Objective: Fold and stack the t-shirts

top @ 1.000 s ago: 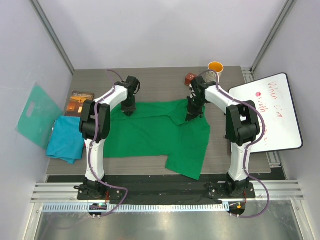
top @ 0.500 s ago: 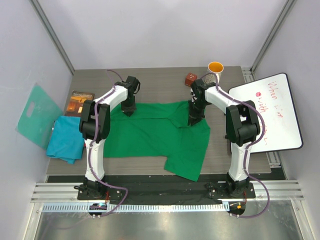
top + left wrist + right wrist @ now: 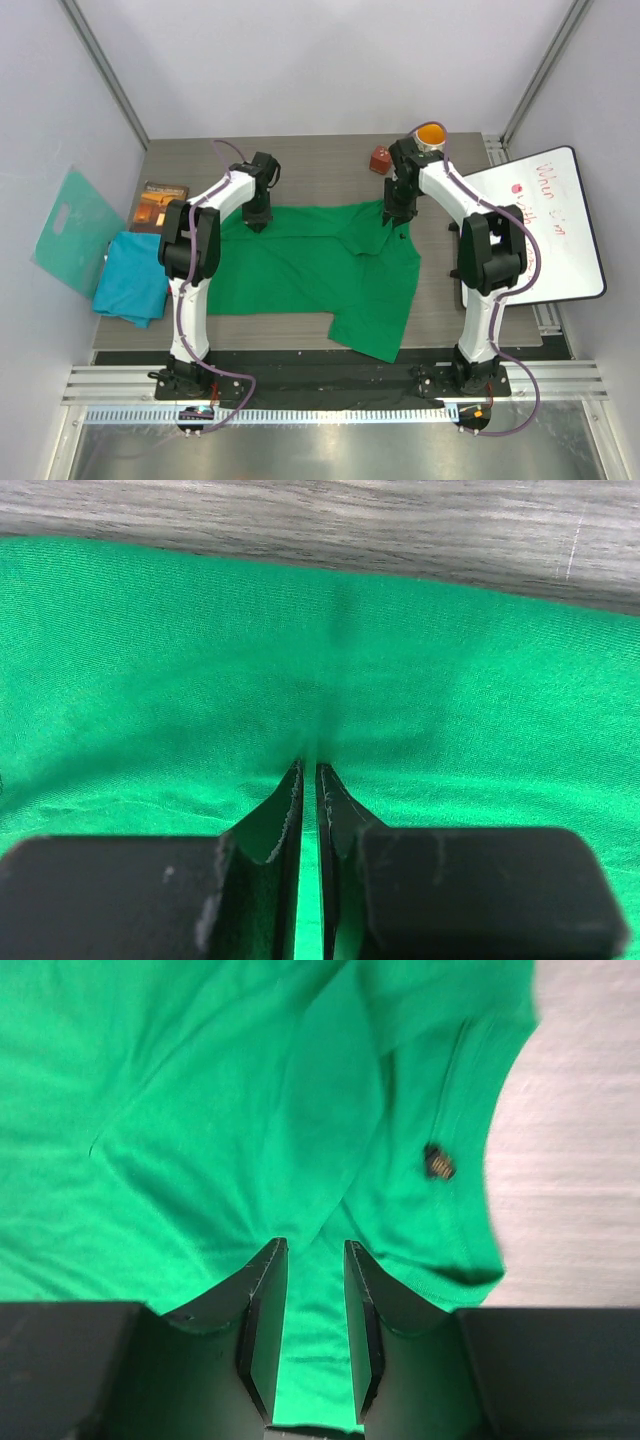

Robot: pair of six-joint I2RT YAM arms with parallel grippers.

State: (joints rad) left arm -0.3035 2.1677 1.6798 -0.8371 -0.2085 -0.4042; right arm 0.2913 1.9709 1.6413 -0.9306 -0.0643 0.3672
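The bright green t-shirt [image 3: 310, 270] lies spread over the middle of the table, one sleeve hanging toward the near edge. My left gripper [image 3: 258, 224] is shut on its far left edge; in the left wrist view [image 3: 308, 770] a thin fold of green cloth [image 3: 450, 680] sits between the nearly closed jaws. My right gripper [image 3: 398, 220] is at the shirt's far right corner. In the right wrist view [image 3: 313, 1245] folds of cloth [image 3: 200, 1110] lie below the parted, empty jaws. The teal-blue t-shirt [image 3: 132, 278] lies crumpled at the table's left edge.
A teal board with a handle hole [image 3: 70, 230] leans at the far left. A book [image 3: 160, 205] lies beside the teal-blue shirt. An orange mug [image 3: 431, 135] and a red-brown object [image 3: 381, 158] stand at the back right. A whiteboard [image 3: 540, 225] lies at the right.
My right gripper has moved toward the far side of the table, leaving the shirt's right corner where it was. The left gripper has not moved.
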